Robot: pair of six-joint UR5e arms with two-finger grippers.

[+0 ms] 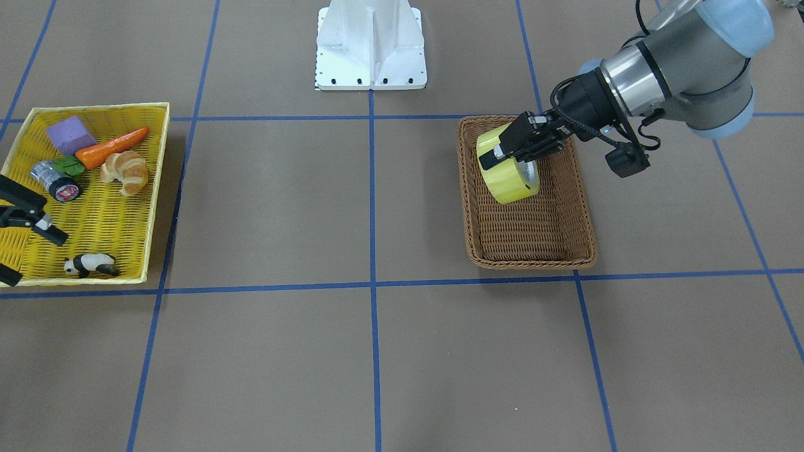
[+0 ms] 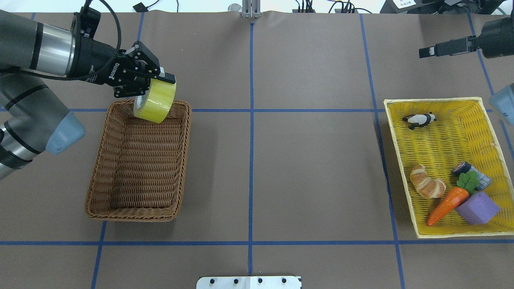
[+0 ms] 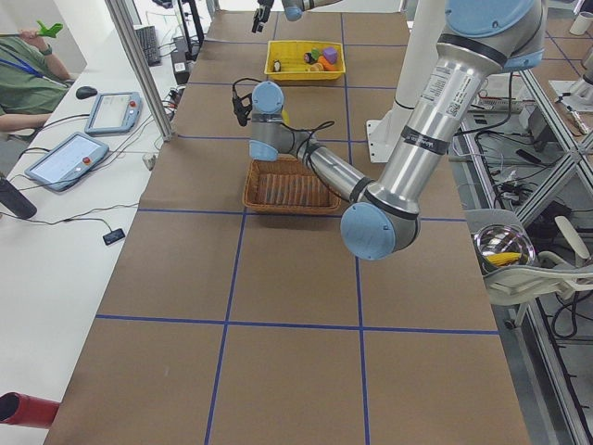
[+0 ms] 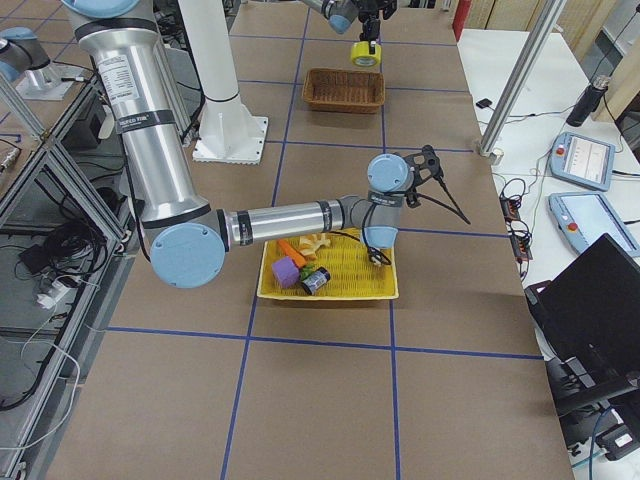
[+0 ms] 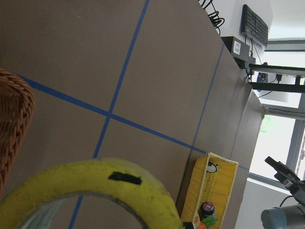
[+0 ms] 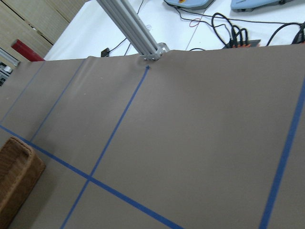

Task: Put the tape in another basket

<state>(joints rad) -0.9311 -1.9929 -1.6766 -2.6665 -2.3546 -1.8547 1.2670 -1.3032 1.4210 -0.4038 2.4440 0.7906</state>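
Observation:
The tape [image 1: 507,181], a wide yellow roll, hangs tilted over the far end of the brown wicker basket [image 1: 531,260], well above its rim. My left gripper [image 1: 504,148] is shut on the roll's wall, one finger inside the core and one outside. In the overhead view the tape [image 2: 156,102] sits under the left gripper [image 2: 154,86], over the basket [image 2: 132,214], which holds nothing else. The left wrist view shows the tape's rim [image 5: 95,186] and a basket corner [image 5: 14,119]. My right gripper [image 1: 38,257] is open and empty by the yellow tray.
The shallow yellow tray [image 1: 157,188] is at the table's other end. It holds a croissant [image 1: 125,171], a carrot [image 1: 112,145], a purple block [image 1: 69,134], a silver-and-black cylinder [image 1: 56,181] and a toy panda [image 1: 91,263]. The white robot base [image 1: 370,44] stands between the arms.

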